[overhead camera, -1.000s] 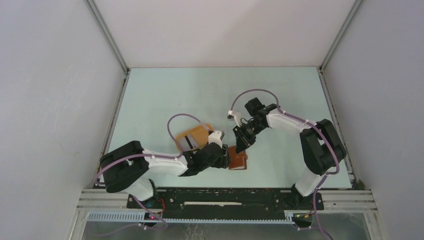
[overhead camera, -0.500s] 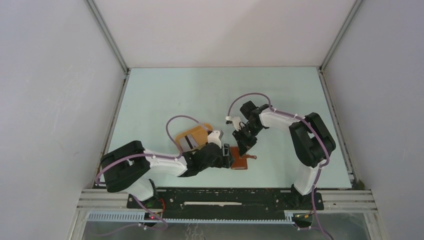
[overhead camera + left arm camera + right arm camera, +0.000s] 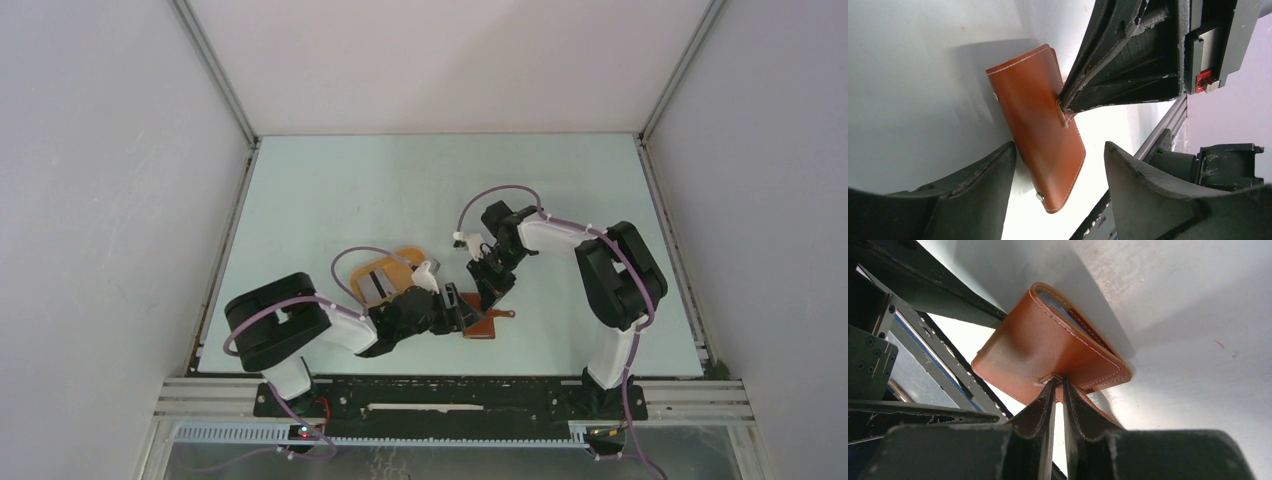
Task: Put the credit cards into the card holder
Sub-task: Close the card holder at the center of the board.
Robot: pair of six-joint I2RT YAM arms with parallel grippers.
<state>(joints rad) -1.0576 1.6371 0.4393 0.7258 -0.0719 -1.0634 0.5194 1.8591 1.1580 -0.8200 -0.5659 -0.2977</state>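
Two claws meet at the card holder [image 3: 482, 322], which sits on the table [image 3: 330, 190] near its front edge, between the arms. The right gripper [image 3: 1058, 382] is clamped thin on the small closure tab at the middle of the holder's brown cover, its fingers [image 3: 1108, 60] coming down on it from the far side. The left gripper [image 3: 1058, 150] stands wide and grips nothing. In the left wrist view the holder [image 3: 1040, 125] lies straight ahead of it, its long axis running away from the claw and slanting slightly, its near end reaching into the gap between the two spread fingers. The holder is folded shut, with only a sliver of pale lining showing at one edge in the right wrist view [image 3: 1048, 347], and it looks tipped up on one side rather than flat. As I judge it, the next move hinges on the left claw closing on the near cover while the right pulls the tab. The right fingers crowd the far half, so there is little room. The credit cards [image 3: 377, 284] wait in the orange tray [image 3: 405, 260], just behind the left wrist.
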